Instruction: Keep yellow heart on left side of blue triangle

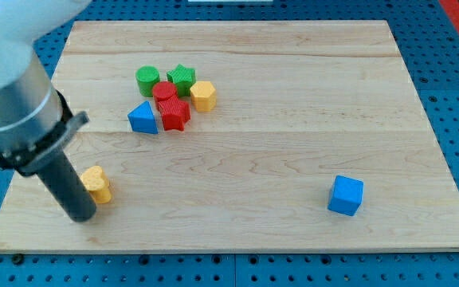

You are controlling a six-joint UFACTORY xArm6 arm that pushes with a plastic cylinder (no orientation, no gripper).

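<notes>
1. On the wooden board, your arm enters from the view's upper left, and its dark rod slants down to the view's lower left corner. My tip rests on the board there; it is a plain rod end with no jaws to part or close, and it clamps nothing.

2. The yellow heart sits just to the view's right of the rod's lower part, touching it or nearly so; which, you cannot tell from this angle. My tip lies a little below and left of the heart.

3. The blue triangle stands well up the board from the heart and slightly to the view's right, at the left edge of a tight cluster.

4. That cluster packs a green cylinder, a green star, a yellow hexagon and two red blocks, the upper red block and the lower red block, whose shapes are hard to read. The lower red block touches the triangle's right side.

5. A blue cube sits alone, far off at the view's lower right.

6. Judged from this layout, the heart is already left of the triangle but lower, so you would likely push it up the board. With the rod on the heart's left, a push from there would risk driving it rightward, under the triangle.
</notes>
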